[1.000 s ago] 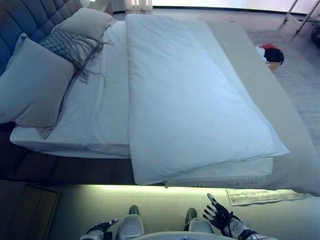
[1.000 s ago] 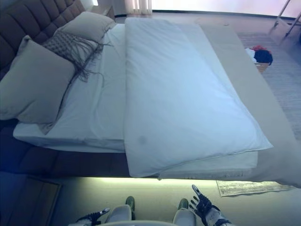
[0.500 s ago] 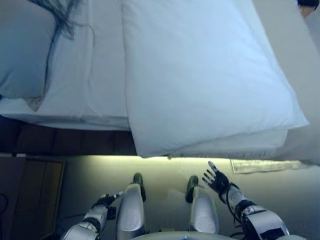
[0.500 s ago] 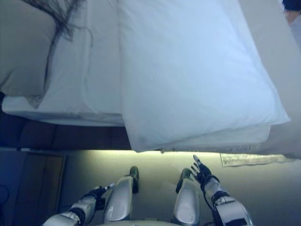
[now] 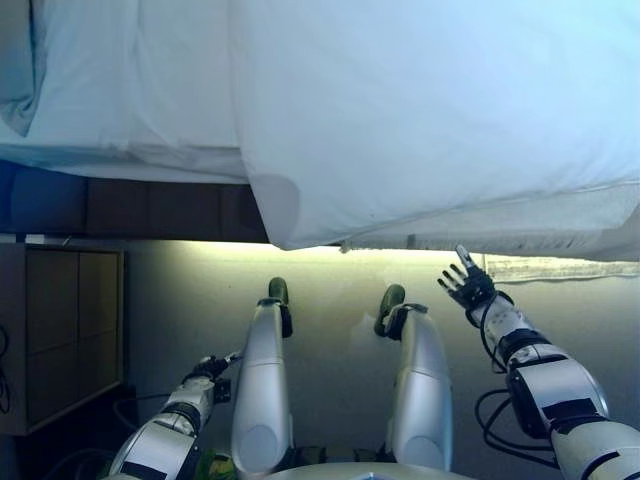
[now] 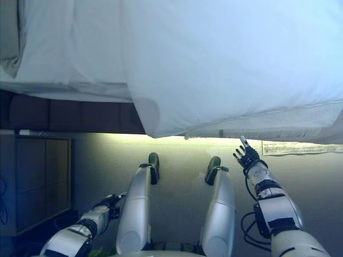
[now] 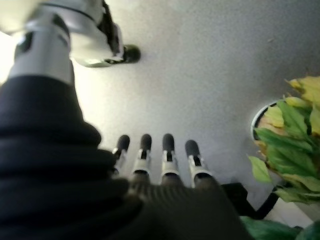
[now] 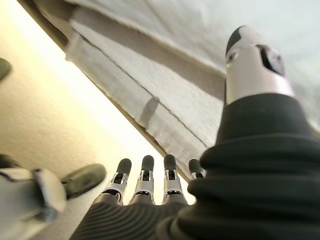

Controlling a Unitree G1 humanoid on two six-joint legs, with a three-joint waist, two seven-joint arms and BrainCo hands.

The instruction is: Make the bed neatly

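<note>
Below the one white duvet (image 5: 430, 110) overhanging the bed (image 5: 150, 205), my right hand (image 5: 468, 286) reaches up, fingers (image 8: 145, 172) spread and holding nothing, just short of its hem. My left hand (image 5: 207, 371) hangs lower, near the floor, fingers (image 7: 167, 150) straight and empty. Next, I judge, comes gripping that edge to pull the duvet square.

Wooden cabinet (image 5: 60, 340) seen on far outer side of left hand (image 5: 205, 372), well apart. Potted plant (image 7: 292, 130), green and yellowing leaves, set on floor near same hand. Flat patterned rug (image 5: 560, 268) laid on floor just beyond right hand (image 5: 468, 285). Pale floor (image 5: 180, 300) spread beneath both hands.
</note>
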